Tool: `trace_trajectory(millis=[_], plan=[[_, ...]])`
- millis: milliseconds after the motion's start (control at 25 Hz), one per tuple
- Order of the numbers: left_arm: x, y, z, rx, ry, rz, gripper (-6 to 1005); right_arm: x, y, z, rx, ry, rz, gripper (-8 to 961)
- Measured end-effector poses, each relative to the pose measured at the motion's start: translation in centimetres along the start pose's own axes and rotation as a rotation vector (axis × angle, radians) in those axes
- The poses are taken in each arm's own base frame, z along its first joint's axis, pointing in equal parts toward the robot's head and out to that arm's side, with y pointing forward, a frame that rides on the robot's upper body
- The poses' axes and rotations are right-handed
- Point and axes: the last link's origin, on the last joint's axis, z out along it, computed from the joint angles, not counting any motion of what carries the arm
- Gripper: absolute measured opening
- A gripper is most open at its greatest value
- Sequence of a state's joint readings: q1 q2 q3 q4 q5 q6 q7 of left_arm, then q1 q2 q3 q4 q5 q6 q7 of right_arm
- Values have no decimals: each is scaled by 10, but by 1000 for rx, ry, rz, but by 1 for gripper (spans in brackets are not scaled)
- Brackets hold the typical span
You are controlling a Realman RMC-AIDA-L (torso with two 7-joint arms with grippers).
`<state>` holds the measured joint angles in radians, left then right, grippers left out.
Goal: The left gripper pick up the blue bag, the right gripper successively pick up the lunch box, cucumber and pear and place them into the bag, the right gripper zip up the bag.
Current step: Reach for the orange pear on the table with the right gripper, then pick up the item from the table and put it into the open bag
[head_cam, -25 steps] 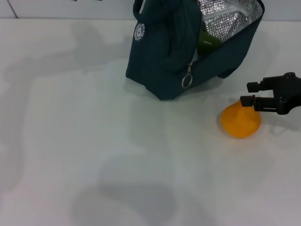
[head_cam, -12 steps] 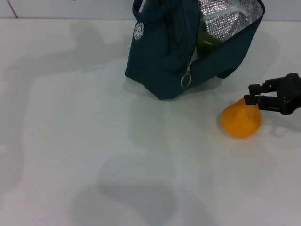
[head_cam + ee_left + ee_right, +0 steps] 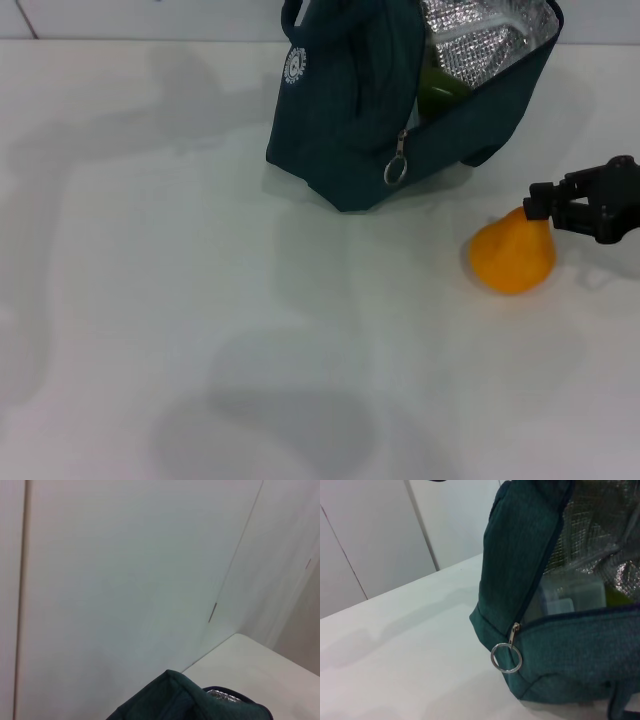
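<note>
Reaching: right gripper (image 3: pixel 538 205) sits low at the right edge of the head view, its dark tips at the narrow top of the pear (image 3: pixel 512 256).
Fingers, right: they look drawn close together at the pear's tip, but whether they grip it, only touch it, or stand slightly apart I cannot tell.
Pear: orange-yellow, resting on the white surface (image 3: pixel 180 300), near the bag's front corner but apart from it.
Bag: the blue bag (image 3: pixel 360 110) stands at the far middle of the surface, mouth open and tilted toward the right, silver lining showing.
Contents: a clear lunch box (image 3: pixel 567 597) and a green cucumber (image 3: pixel 440 90) lie inside already.
Zip: the ring pull (image 3: pixel 396 172) hangs at the front corner, so the zip is not yet closed.
Left gripper: not in view; its wrist camera shows only the bag's top edge and a pale wall, so its hold on the bag cannot be confirmed.
Stage: by my reading, the pear is the last item to load.
Risk, slip: a pinch on the tapered tip could squeeze the round fruit out and send it rolling.
Risk, nudge: closing off-centre may push the pear away.
Risk, bag: if the mouth sags, the pear could catch the rim and drop outside.
</note>
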<state>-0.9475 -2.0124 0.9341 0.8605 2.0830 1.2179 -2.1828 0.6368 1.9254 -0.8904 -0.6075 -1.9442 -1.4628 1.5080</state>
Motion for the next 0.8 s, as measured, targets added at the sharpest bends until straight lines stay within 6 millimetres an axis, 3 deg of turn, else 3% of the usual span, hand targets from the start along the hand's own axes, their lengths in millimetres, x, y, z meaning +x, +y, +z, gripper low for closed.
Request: trace_trajectory(millis=[240, 440, 640, 800], plan=[[0, 0, 0, 0, 0, 0, 36, -1, -1, 0, 1, 2, -3, 173], [0, 0, 0, 0, 0, 0, 36, -2, -2, -1, 6, -3, 4, 27], [0, 0, 0, 0, 0, 0, 37, -6, -2, -9, 12, -52, 19, 36], [0, 0, 0, 0, -1, 1, 36, -25, 2, -23, -17, -171, -16, 42]])
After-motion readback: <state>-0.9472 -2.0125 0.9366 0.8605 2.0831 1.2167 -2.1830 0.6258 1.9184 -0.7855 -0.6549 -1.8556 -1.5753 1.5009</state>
